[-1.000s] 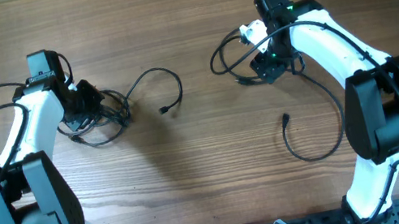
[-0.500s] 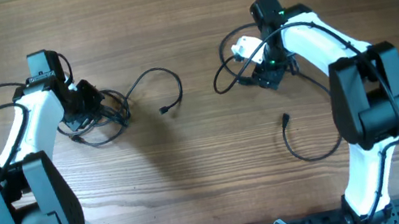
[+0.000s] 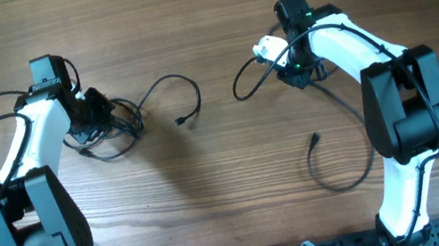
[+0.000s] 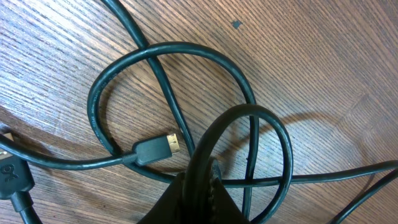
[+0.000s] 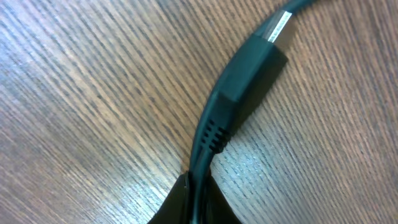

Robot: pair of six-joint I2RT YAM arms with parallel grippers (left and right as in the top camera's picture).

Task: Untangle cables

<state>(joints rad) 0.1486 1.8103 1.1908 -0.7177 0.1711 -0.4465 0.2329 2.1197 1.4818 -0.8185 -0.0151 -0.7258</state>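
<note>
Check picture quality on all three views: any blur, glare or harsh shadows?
Overhead: sharp, evenly lit, only soft shadows on the table. Left wrist: cables and gold-tipped plug crisp, faint shadow beside the loop. Right wrist: very close, big plug slightly soft, pale sheen on the table below it.

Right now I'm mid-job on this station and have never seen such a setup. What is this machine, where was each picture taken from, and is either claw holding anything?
These are two white robot arms at a wooden table, each ending in a two-finger gripper. The wide picture looks straight down from above. The two close-ups come from a camera on each wrist.

The left gripper is shut on a strand of the tangle of cables. A gold-tipped plug lies inside one of the tangle's loops. The right gripper is shut on a separate cable, just behind its connector.
</note>
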